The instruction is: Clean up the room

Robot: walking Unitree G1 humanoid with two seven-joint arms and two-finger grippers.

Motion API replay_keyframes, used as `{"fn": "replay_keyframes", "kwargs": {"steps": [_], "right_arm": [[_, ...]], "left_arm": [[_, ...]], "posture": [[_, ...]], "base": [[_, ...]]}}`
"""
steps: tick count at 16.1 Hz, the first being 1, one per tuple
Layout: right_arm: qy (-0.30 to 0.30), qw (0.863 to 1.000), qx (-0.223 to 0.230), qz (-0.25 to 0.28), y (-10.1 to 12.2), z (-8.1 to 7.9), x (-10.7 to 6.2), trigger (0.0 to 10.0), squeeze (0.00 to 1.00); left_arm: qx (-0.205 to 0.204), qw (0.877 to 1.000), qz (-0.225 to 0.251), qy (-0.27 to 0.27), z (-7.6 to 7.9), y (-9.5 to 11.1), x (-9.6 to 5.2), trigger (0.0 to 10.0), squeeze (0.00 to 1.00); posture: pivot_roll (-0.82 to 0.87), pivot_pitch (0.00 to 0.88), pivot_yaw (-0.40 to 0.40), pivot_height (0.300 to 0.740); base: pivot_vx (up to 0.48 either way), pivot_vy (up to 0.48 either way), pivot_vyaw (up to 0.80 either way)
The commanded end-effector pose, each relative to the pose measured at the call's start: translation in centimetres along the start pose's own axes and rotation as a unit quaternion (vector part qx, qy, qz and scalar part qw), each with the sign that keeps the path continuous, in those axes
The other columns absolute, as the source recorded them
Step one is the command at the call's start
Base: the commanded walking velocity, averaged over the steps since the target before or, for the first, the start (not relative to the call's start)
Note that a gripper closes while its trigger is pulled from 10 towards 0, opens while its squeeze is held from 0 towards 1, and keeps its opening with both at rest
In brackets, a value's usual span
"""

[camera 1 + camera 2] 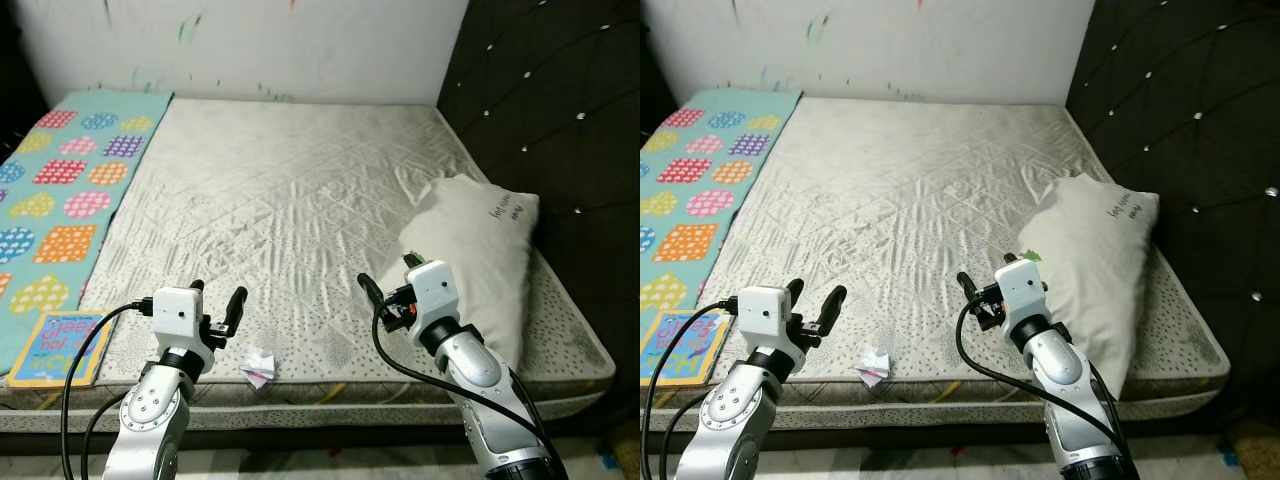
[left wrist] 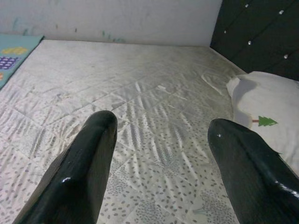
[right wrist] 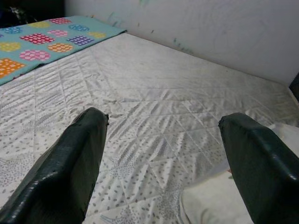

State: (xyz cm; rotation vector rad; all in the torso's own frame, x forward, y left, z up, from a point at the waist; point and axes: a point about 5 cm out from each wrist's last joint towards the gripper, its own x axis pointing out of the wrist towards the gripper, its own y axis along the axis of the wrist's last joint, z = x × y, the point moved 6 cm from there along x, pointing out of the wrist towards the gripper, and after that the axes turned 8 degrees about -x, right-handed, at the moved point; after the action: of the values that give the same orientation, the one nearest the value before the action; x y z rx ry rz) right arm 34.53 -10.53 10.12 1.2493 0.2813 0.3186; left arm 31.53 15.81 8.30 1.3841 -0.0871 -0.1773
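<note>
Bed (image 1: 300, 200): a bare quilted mattress, spread ahead of both end effectors and taking up most of the scene. A dark tufted headboard (image 1: 560, 90) is seen beyond the right end effector, on its outer side.

Blanket (image 1: 60, 190): teal with coloured squares, laid flat along the bed's edge, ahead of and outward from the left end effector. It appears already spread out; no folding seems to be needed.

Pillow (image 1: 480, 250): off-white, lying at an angle just ahead of and beside the right end effector, its lower end near the mattress edge. It is judged not yet straightened.

Book (image 1: 62, 347): a colourful children's book, resting flat at the near corner of the bed on the blanket's end, just outward of the left end effector. Not yet put away.

Crumpled paper (image 1: 259, 367): a small white scrap with a red mark, lying on the mattress close to its front edge, between the two end effectors and nearer the left one. Not yet collected.

Left end effector (image 1: 216, 307): raised over the near edge of the bed, fingers spread wide, nothing held.

Right end effector (image 1: 385, 290): raised likewise, fingers spread wide, empty.

Progress: judged early. Paper, book and pillow are left to deal with; nothing is in hand.
</note>
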Motion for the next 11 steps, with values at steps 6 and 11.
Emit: {"fn": "replay_keyframes", "kwargs": {"steps": [6,11], "right_arm": [[0.009,1.000,-0.004,0.005,0.37,-0.02,0.31,10.0,0.00],[0.009,1.000,-0.005,0.005,0.37,-0.01,0.38,10.0,0.00]], "left_arm": [[0.004,1.000,0.001,-0.006,0.26,0.27,0.19,10.0,0.00],[0.004,1.000,0.000,-0.006,0.24,0.17,0.27,10.0,0.00]], "posture": [[-0.04,0.000,-0.066,0.740],[-0.04,0.000,-0.064,0.740]], "base": [[0.315,0.000,0.00],[0.318,0.000,0.00]]}}
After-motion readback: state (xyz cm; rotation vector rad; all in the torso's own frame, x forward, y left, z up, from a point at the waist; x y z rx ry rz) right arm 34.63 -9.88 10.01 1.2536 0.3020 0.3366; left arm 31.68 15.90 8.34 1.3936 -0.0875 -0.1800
